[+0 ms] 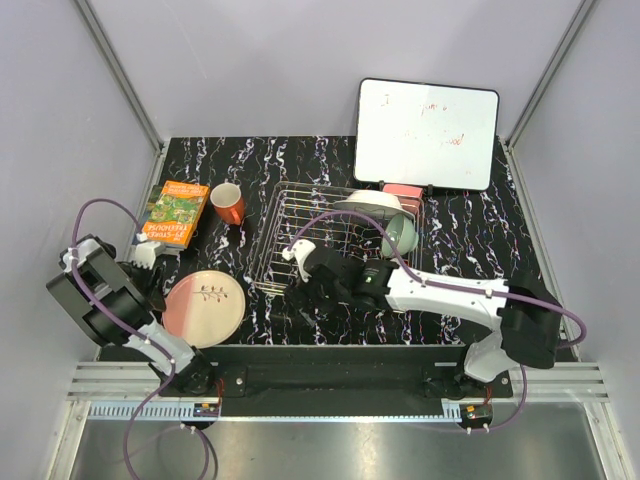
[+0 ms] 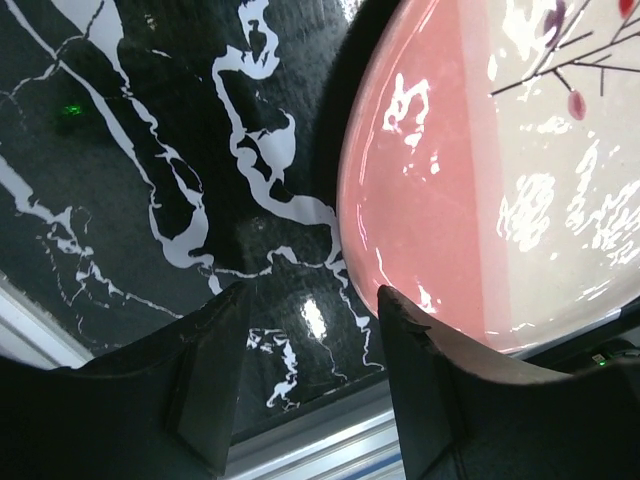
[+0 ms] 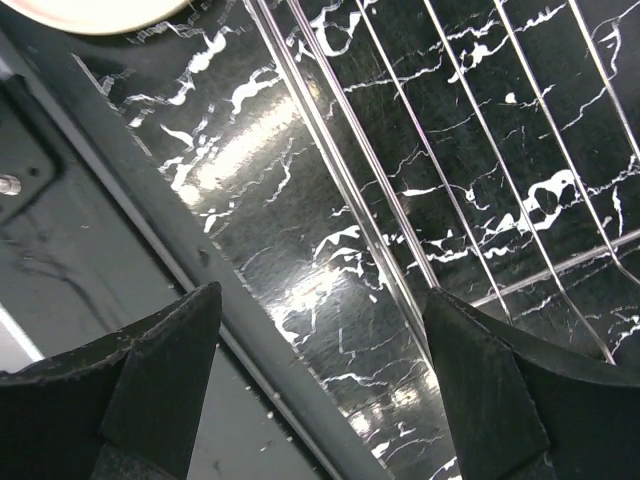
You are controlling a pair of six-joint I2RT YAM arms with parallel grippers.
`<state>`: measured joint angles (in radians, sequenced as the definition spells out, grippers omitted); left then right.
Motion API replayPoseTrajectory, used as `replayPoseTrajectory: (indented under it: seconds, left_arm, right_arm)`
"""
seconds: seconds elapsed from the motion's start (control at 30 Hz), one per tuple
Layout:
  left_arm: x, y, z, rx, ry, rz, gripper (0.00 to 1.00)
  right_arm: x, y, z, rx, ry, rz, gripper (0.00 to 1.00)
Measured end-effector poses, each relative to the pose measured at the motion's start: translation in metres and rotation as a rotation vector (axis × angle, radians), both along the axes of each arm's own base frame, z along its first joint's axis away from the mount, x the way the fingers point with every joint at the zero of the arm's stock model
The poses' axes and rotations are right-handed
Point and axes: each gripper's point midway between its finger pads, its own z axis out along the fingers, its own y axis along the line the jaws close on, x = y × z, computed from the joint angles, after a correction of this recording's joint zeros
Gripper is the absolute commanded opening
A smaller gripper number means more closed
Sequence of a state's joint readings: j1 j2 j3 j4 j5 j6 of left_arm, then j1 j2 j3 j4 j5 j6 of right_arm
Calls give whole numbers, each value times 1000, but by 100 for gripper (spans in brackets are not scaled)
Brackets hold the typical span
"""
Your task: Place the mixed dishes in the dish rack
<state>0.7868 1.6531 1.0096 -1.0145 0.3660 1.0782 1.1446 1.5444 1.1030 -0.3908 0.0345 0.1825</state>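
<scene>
Silver dish rack (image 3: 343,170) beside released right claw (image 3: 320,295); pink-and-cream plate (image 2: 440,200) beside released left claw (image 2: 315,295); wrist views only.

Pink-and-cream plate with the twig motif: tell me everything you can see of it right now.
The round pink-and-cream plate with twig motif looks like glossy glazed ceramic: part pink, part cream, with a dark twig and small reddish buds on the cream. It lies flat, face up and bare, on the black marbled table at the near left, outside the silver wire dish rack. The open left hand hangs beside its pink rim; contact cannot be told.
</scene>
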Motion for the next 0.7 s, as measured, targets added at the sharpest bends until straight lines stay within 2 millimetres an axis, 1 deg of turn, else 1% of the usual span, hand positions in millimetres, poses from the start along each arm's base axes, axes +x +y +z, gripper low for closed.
replayPoseTrajectory:
  seconds: [0.1,0.17,0.27,0.33,0.47,0.6,0.7]
  left_arm:
    - [3,0,-5,-4,6,-2,56]
    - [6,-1,-6,0,3,-8,56]
    - [12,-4,-8,10,-3,-21,55]
    - [15,-7,-9,12,-4,-28,55]
    - [21,-9,-9,20,-9,-34,54]
    - [24,-10,-10,30,-9,-37,54]
    - [26,-12,-10,37,-6,-37,54]
  right_arm:
    - [-2,-2,12,34,-2,-16,87]
    - [-2,-4,16,40,-8,-24,87]
    - [-5,-6,20,31,-35,-33,87]
    - [-9,-5,22,30,-43,-25,86]
    - [-16,-3,28,42,-26,-12,84]
    - [-23,-9,32,48,-1,-12,85]
    - [-28,-18,32,54,10,-18,86]
